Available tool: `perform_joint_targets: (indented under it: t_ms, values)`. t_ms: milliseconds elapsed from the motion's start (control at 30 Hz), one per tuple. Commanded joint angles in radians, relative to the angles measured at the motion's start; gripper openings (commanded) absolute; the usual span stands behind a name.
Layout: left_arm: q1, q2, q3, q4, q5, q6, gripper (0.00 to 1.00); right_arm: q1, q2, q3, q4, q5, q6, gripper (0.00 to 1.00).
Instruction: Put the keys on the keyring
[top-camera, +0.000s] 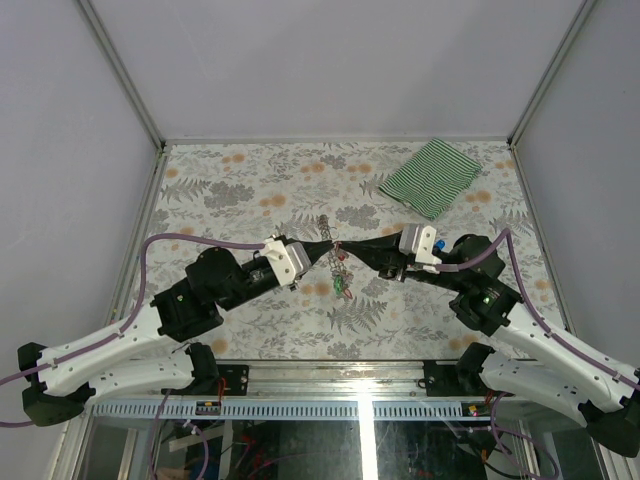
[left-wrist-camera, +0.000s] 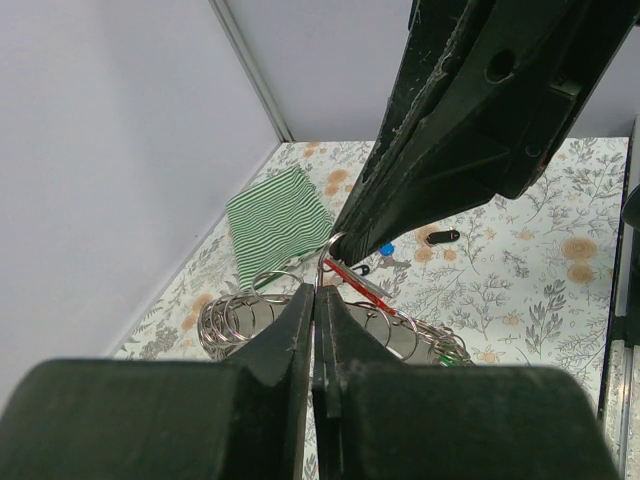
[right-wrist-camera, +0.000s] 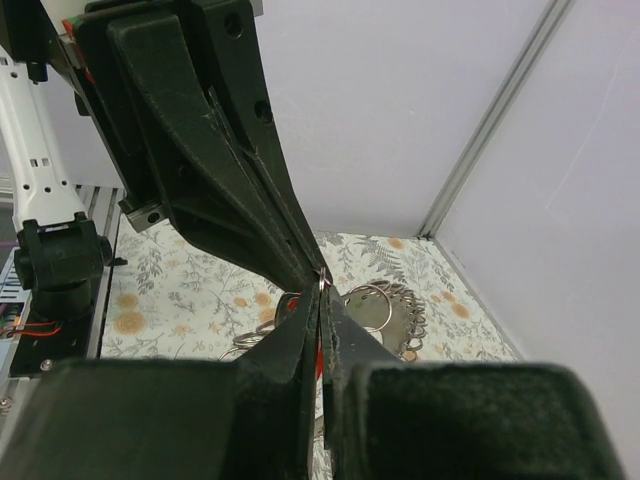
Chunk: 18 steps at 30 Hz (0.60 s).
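On the floral-patterned table (top-camera: 250, 190), the left gripper (top-camera: 324, 248) and right gripper (top-camera: 345, 246) meet tip to tip above the middle. Each has its fingers pressed together, clamped on a thin loop of the grey coiled metal keyring (left-wrist-camera: 250, 312), whose coils hang below them. A green-striped cloth (top-camera: 430, 177) lies at the far right. A red-tagged key (left-wrist-camera: 350, 280) dangles by the coils; a blue-tagged key (left-wrist-camera: 386, 249) and a black-tagged key (left-wrist-camera: 441, 237) lie on the table beyond.

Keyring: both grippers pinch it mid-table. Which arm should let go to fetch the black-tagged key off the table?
Right, probably. The black-tagged key lies beyond the keyring, on the side of the right gripper. The left gripper would have to reach past it, and can hold the ring instead.
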Motion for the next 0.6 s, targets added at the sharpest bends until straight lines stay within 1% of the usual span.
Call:
perform_joint_targets:
  t_ms: [0,567]
  values:
    - [-0.008,-0.007,0.053,0.097,0.003,-0.014,0.00,0.008,-0.007,0.015,0.080,0.032,0.020,0.00]
    - [-0.009,-0.007,0.060,0.097,0.004,-0.026,0.00,0.008,-0.010,0.013,0.034,0.076,0.008,0.00]
